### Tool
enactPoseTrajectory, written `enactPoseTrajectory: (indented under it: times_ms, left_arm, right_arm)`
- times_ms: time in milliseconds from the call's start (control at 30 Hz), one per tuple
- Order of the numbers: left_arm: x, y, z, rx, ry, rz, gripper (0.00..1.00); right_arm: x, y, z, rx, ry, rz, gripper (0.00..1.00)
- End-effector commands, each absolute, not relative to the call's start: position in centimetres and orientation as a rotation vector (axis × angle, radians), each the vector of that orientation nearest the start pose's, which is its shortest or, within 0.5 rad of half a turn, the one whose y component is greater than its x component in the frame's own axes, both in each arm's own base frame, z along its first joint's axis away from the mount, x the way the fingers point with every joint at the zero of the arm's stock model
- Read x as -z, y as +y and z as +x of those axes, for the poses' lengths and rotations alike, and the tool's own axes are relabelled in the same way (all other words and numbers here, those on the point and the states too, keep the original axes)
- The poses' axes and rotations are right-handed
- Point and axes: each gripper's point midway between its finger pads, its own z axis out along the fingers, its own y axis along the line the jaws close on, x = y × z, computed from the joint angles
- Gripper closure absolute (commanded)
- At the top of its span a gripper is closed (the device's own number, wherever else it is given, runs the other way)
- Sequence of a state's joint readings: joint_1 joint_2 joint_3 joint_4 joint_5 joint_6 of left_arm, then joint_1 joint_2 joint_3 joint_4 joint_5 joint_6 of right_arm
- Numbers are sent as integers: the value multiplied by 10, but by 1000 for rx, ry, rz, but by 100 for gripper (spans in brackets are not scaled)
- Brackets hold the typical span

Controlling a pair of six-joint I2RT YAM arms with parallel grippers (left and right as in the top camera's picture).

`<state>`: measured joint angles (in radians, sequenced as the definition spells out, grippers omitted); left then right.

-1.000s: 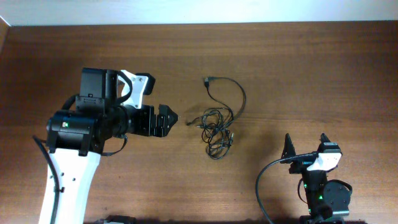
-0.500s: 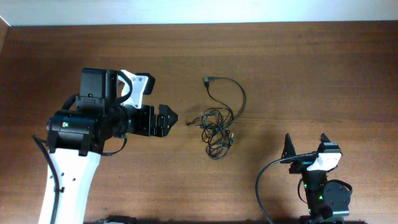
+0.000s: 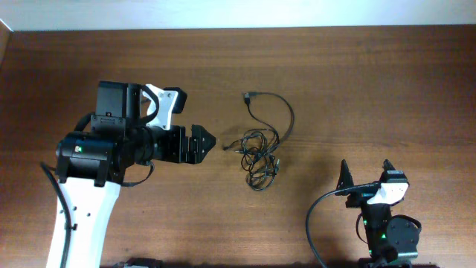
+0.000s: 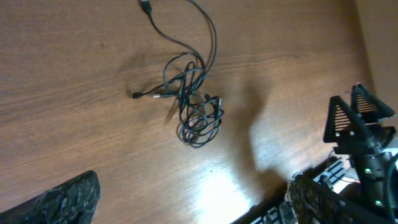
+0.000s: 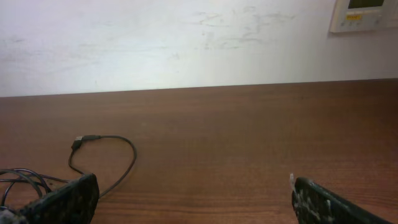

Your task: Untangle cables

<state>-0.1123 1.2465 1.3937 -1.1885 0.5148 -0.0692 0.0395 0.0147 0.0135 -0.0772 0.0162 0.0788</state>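
The cables (image 3: 259,149) lie as one tangled knot of thin black cords at the table's middle. One loop runs up to a plug (image 3: 249,96). The knot also shows in the left wrist view (image 4: 194,109), and part of it in the right wrist view (image 5: 102,165). My left gripper (image 3: 204,140) is open and empty, a short way left of the knot and pointing at it. My right gripper (image 3: 366,176) is open and empty at the front right, apart from the cables.
The wooden table (image 3: 372,89) spreads to a white wall (image 5: 186,37) at the back. My right arm's base and its thick black cable (image 3: 312,223) sit at the front right edge. A wall device (image 5: 364,14) hangs at the far right.
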Motion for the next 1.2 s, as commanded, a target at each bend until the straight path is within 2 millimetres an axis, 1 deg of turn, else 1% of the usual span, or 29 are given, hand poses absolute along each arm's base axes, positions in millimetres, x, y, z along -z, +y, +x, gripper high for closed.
enactPoseTrajectory:
  times_ms: [0,133,200,267,333,433,600,1067,1167]
  left_arm:
    - [-270,-126,273,822,2576,167,1]
    - [-256,-138,274,840,2639,191,1]
    - [-243,-146,273,824,2691,221,1]
    - [-225,-154,273,785,2763,253,1]
    - [-214,-156,275,739,2806,263,1]
    - [-194,-152,280,627,2869,268,1]
    - [-177,-153,284,614,2929,259,1]
    - [-175,-152,283,610,2940,257,1]
    - [-173,-145,288,536,2933,249,1]
  right_arm:
    - [-155,6,246,-78,1652,50,2]
    - [-155,6,246,-78,1652,50,2]
    - [-155,6,246,-78,1652,50,2]
    - [-155,6,246,-78,1652,50,2]
    - [-155,6,246,-78,1652,50,2]
    - [-155,6,246,-78,1652,50,2]
    - [-155,6,246,-78,1652,50,2]
    - [-155,6,246,-78,1652,50,2]
    - [-155,6,246,-78,1652,50,2]
